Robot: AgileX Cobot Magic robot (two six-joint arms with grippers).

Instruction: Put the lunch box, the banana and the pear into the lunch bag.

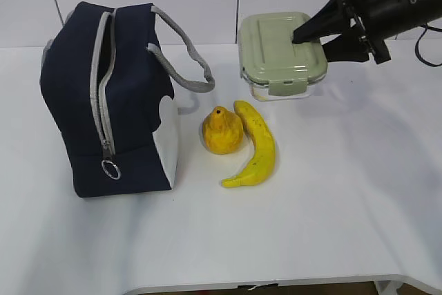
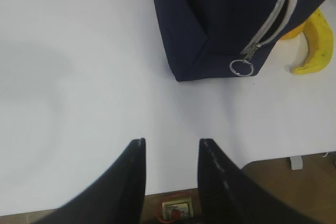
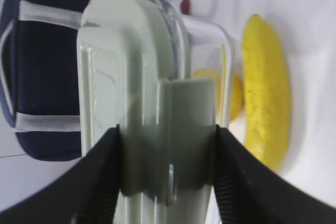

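Note:
The lunch box [image 1: 276, 50], clear with a sage-green lid, is at the back right of the table. My right gripper [image 1: 311, 43] is shut on its right end. In the right wrist view the fingers clamp either side of the lid clip [image 3: 167, 129] of the lunch box [image 3: 136, 66]. The pear [image 1: 222, 131] and the banana [image 1: 257, 144] lie side by side in the middle. The navy lunch bag [image 1: 103, 101] stands at the left, with a narrow gap along its zipper. My left gripper [image 2: 170, 142] is open and empty over the table's front edge, near the bag [image 2: 220, 19].
The zipper's ring pull [image 1: 110, 168] hangs at the bag's lower front corner. The grey handle [image 1: 186, 60] leans toward the lunch box. The table's front edge [image 1: 276, 282] runs close below. In the left wrist view the banana tip [image 2: 317, 40] shows beyond the bag.

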